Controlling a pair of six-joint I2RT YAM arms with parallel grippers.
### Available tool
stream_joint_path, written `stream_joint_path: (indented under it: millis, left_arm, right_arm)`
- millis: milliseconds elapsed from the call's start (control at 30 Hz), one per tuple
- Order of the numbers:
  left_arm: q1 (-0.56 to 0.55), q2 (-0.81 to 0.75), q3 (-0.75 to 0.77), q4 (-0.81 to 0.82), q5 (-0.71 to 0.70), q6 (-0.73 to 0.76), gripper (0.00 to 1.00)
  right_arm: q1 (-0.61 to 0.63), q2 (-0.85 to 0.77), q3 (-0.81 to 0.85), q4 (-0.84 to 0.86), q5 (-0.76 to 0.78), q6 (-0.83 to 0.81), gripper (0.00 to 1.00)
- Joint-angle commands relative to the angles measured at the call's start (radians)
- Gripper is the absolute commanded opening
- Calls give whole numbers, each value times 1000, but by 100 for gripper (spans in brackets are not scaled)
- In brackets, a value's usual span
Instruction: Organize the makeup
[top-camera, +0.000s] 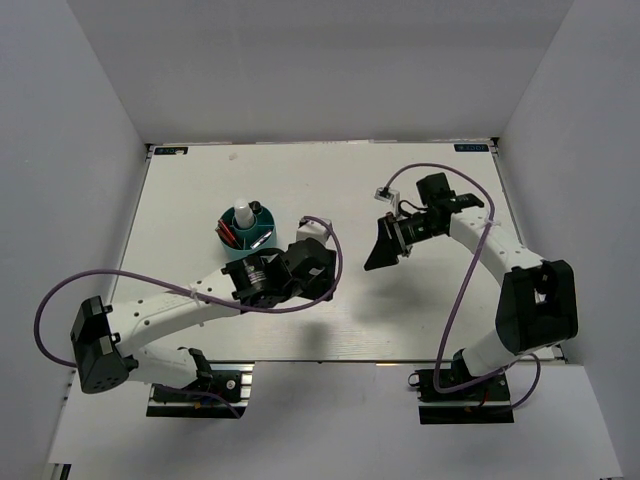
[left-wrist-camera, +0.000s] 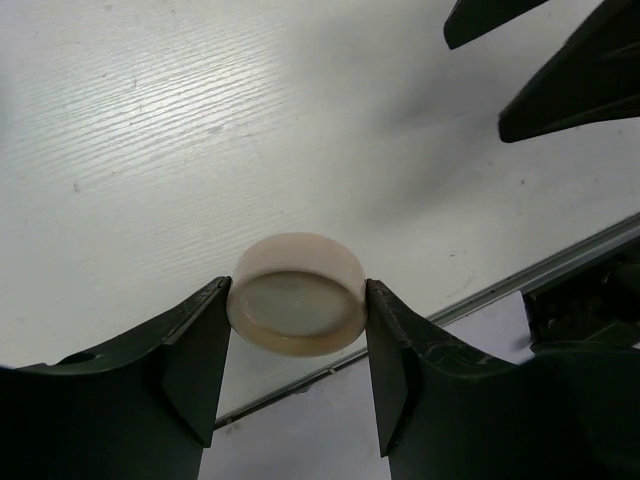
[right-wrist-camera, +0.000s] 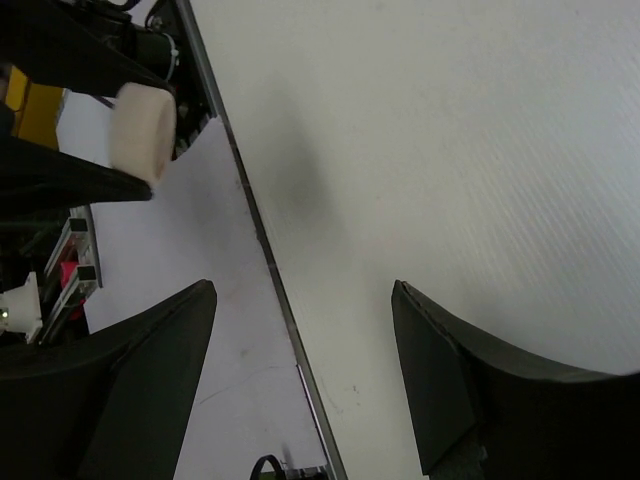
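My left gripper (left-wrist-camera: 297, 300) is shut on a tiny round whitish jar (left-wrist-camera: 297, 293), one finger pad on each side, and holds it above the white table near the front edge. In the top view the left gripper (top-camera: 322, 280) is right of the teal holder and the jar is hidden under it. The jar also shows in the right wrist view (right-wrist-camera: 143, 130), held between the left fingers. My right gripper (right-wrist-camera: 300, 300) is open and empty above the table, also in the top view (top-camera: 381, 254). The teal holder (top-camera: 232, 250) holds a white bottle (top-camera: 243, 215), red pencils (top-camera: 228, 232) and a greyish palette (top-camera: 262, 240).
The table's front metal edge (left-wrist-camera: 540, 270) runs close under the left gripper. The right gripper's dark fingers (left-wrist-camera: 565, 75) show at the top right of the left wrist view. White walls close in the table on three sides.
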Motion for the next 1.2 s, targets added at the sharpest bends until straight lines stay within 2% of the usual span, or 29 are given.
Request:
stream_joint_path:
  millis: [0,200,833,1167]
  left_arm:
    - [7,-1,26,-24,-47,-13,43]
    - [16,16,27,2,-7,8,43]
    - [16,48,55,68,82,62,43]
    - [16,53,72,57,47,75,43]
  right_arm:
    - [32,19,92,-3,-66,63,76]
    - [122,105,229,-94,-96,79,78]
    - [250,213,298,-107,-80,80,78]
    - [288,249,318,-174,-95,28,67]
